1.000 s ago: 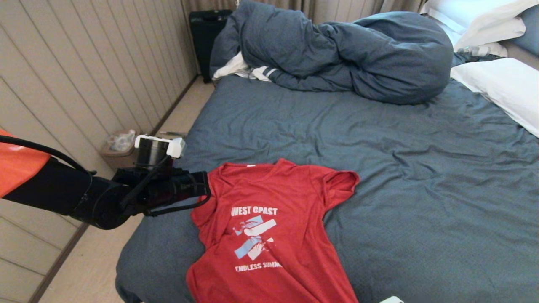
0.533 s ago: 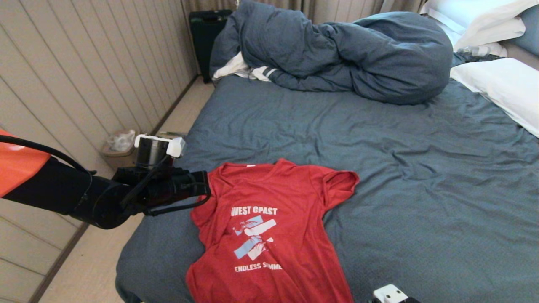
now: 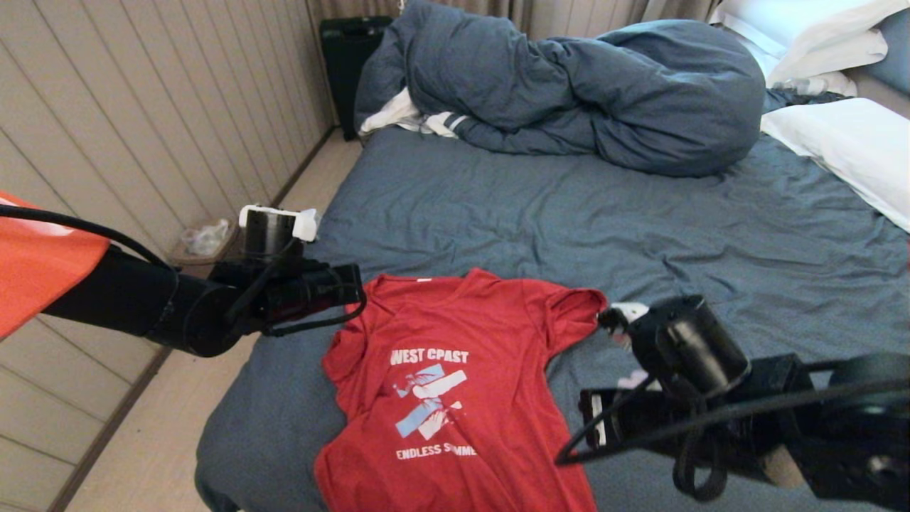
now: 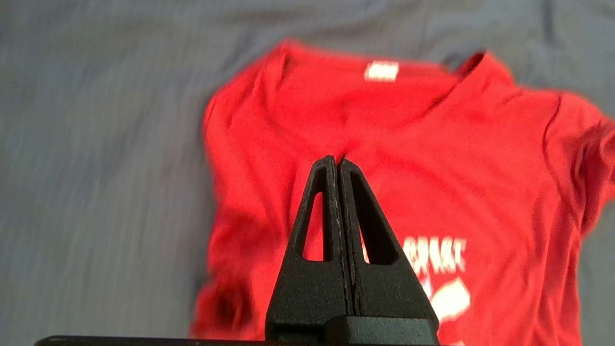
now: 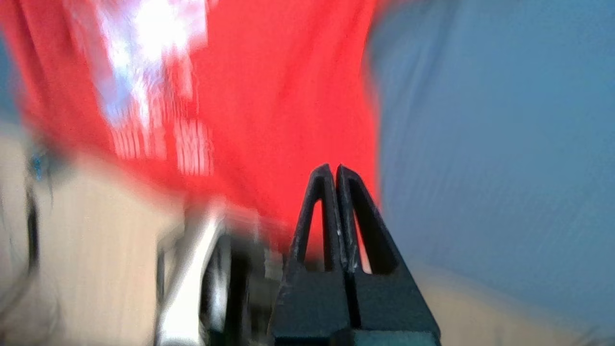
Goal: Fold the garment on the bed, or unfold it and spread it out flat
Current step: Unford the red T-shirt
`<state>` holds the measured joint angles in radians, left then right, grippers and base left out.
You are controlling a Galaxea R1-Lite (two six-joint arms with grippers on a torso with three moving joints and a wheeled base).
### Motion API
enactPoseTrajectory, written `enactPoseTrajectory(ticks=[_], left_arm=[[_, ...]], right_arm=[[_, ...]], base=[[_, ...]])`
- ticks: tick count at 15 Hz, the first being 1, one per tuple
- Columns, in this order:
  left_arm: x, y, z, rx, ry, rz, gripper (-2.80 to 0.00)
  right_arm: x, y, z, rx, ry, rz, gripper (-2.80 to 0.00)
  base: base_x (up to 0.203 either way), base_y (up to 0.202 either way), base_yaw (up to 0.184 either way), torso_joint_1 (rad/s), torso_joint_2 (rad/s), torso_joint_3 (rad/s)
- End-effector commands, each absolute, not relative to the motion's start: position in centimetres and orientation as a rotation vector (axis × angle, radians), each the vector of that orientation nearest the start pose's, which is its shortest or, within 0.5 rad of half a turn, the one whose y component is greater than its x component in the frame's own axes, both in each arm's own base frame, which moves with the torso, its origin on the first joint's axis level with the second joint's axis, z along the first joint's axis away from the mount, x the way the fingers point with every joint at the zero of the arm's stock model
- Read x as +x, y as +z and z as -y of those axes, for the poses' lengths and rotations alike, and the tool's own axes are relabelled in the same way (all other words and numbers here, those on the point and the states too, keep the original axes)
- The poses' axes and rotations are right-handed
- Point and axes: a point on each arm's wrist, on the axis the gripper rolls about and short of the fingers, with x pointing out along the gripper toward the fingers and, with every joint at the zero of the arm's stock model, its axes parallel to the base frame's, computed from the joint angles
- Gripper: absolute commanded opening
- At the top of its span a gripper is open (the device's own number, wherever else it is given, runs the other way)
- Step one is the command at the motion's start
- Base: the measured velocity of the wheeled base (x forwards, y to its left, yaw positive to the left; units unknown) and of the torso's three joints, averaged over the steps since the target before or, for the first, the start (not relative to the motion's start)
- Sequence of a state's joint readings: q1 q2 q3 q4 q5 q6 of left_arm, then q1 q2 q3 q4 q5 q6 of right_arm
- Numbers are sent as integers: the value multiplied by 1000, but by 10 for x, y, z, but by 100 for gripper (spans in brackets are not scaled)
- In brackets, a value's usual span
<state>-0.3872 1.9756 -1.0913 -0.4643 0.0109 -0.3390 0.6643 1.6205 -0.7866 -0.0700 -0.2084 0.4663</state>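
Two grippers closed, empty — left gripper (image 4: 336, 161) | right gripper (image 5: 333, 169) | above garment (image 3: 455, 384) | bed (image 3: 640, 235)

The T-shirt (image 3: 455, 384) carries white lettering on its chest. The upper line reads "WEST CPAST". The lower line, near the hem, reads "ENDLESS SUMME", its end lost in a fold. A small white neck tag (image 4: 381, 71) shows nothing legible.
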Motion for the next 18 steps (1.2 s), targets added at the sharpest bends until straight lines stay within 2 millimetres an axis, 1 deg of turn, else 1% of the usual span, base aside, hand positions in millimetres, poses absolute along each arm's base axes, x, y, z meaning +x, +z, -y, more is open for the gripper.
enactPoseTrajectory(ticks=[1,2,3,6,7,9,11,12,14,16,18], left_arm=[[369,138,151,-234,-301,-469,-280],[377,133,155,-219,-308,-470,-280],[384,126,160,-198,-314,-479,-280],[392,103,164,-132,-312,-516,-280],[393,96,164,-121,-309,-530,0],[398,86,163,-91,-310,-539,0],[405,77,161,-61,-309,-524,0],[412,68,156,-35,-301,-516,0],[424,57,142,-20,-271,-499,0],[436,49,126,-8,-236,-481,0],[444,46,119,10,-202,-462,0]], right_arm=[[239,172,-150,151,213,-690,-280],[255,178,-144,138,196,-660,-280],[267,178,-142,122,195,-651,-280],[284,172,-139,110,201,-665,-280],[290,172,-138,113,200,-663,-280],[299,169,-135,121,200,-651,-280],[301,165,-133,120,199,-658,-280],[301,164,-132,119,200,-661,-280],[302,161,-132,123,206,-663,-280],[307,156,-131,125,205,-678,-280],[309,153,-132,126,208,-688,-280]], base=[[0,0,0,0,0,0],[0,0,0,0,0,0],[0,0,0,0,0,0],[0,0,0,0,0,0],[0,0,0,0,0,0],[0,0,0,0,0,0],[0,0,0,0,0,0],[0,0,0,0,0,0],[0,0,0,0,0,0],[0,0,0,0,0,0],[0,0,0,0,0,0]])
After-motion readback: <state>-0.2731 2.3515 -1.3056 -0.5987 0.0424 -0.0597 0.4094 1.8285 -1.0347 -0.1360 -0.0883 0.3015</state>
